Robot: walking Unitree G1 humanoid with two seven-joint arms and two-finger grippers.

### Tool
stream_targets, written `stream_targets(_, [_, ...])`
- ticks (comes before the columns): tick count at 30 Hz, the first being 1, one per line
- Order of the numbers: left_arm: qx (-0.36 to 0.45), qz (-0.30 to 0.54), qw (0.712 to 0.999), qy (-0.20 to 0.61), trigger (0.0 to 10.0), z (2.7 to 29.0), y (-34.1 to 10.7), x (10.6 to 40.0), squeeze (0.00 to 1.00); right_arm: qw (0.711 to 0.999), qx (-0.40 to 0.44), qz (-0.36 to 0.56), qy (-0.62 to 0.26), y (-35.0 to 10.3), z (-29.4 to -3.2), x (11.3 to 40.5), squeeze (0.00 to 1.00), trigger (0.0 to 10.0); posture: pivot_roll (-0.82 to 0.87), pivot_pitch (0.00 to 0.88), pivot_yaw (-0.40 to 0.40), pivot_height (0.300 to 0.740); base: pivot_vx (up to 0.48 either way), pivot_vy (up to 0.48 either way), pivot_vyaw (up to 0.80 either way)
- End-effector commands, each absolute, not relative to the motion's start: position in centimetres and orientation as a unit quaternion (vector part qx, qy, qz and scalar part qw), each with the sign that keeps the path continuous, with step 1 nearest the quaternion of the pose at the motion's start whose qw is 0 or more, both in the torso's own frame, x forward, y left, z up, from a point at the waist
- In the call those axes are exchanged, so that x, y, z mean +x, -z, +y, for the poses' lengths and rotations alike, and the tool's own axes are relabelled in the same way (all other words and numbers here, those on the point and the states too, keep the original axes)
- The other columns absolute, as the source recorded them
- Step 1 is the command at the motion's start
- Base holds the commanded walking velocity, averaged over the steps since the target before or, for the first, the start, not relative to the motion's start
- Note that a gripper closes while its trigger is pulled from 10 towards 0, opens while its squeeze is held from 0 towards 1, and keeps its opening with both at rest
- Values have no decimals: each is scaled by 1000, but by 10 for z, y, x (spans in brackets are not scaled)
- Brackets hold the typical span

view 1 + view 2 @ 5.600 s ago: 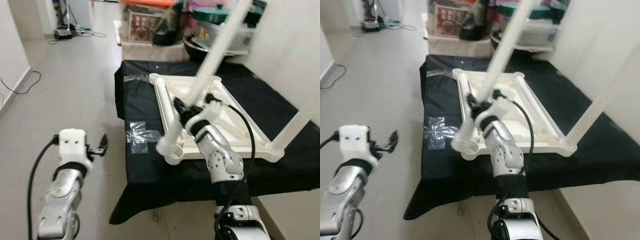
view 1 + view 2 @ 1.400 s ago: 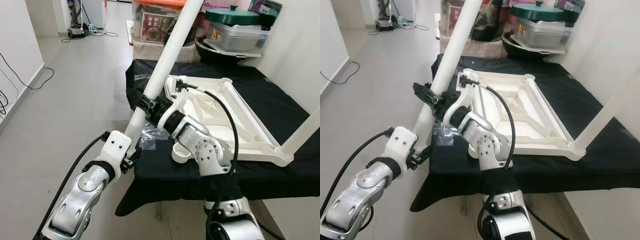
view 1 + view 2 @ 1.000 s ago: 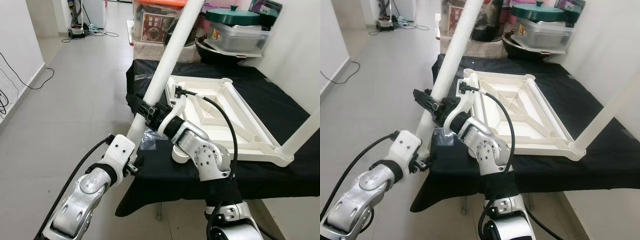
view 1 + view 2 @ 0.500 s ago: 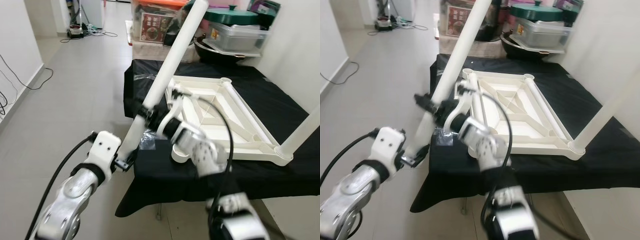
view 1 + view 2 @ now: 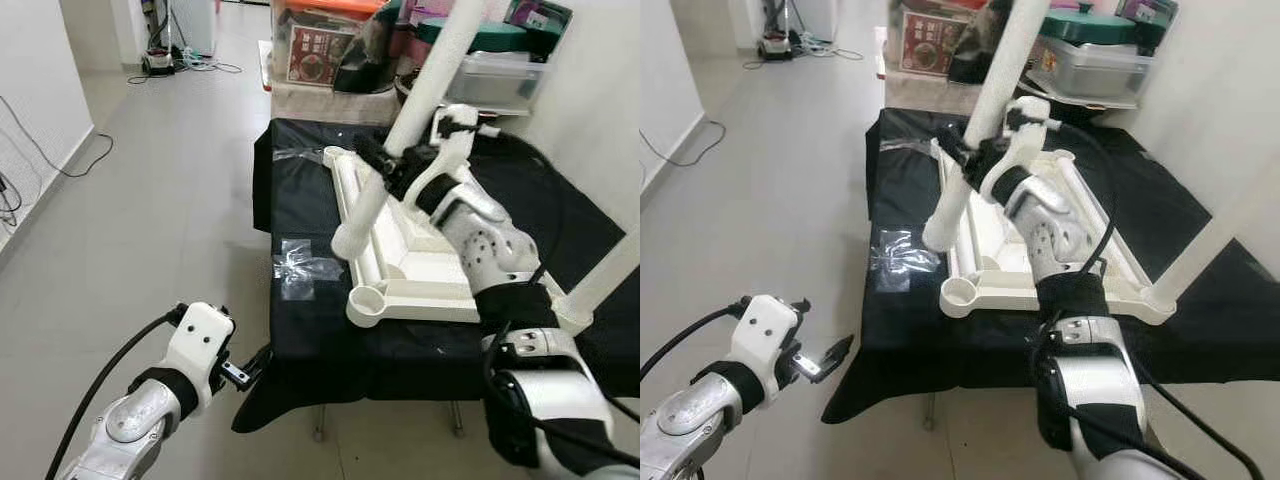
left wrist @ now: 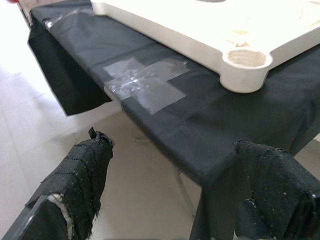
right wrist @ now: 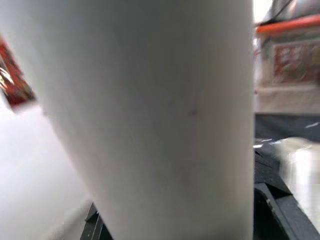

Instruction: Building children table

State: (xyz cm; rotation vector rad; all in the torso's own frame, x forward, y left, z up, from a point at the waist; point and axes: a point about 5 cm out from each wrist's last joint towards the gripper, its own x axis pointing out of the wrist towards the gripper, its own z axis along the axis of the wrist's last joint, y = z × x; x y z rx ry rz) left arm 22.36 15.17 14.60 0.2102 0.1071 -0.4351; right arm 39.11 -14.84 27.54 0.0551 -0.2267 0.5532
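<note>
The white table top (image 5: 420,262) lies upside down on the black-covered table (image 5: 310,330). At its near corner an empty round leg socket (image 5: 368,302) faces up. A long white table leg (image 5: 366,205) slants over the top, its lower end hanging just above the near left rail. My right gripper (image 5: 386,164) is shut on the leg around its lower part. In the right wrist view the leg (image 7: 165,115) is very close. A second leg (image 5: 608,272) stands upright in the right corner. My left gripper (image 5: 818,335) hangs open, low and left of the table, over the floor, with its fingers (image 6: 85,172) apart.
A clear tape patch (image 5: 300,268) sits on the cloth left of the table top. Boxes (image 5: 325,50) and a lidded tub (image 5: 1095,45) crowd the far end behind the table. A white wall (image 5: 590,110) runs along the right. Tiled floor (image 5: 150,220) opens to the left.
My left gripper has let go of the leg's lower end and dropped low to the left. The right gripper has swung the leg rightward, over the table top.
</note>
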Motion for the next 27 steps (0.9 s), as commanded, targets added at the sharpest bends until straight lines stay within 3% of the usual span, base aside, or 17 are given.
stream_targets(1, [107,55,969,216,10000,154,-145,221,0,957,0,-123,-264,-276,-152,391,0,0,135,0,-153,740,0,0,0])
stream_targets(27, [105,45,976,183,10000,168,-148,220,0,904,-129,-84,-399,-216,-136,359,0,0,134,0,-156,740,0,0,0])
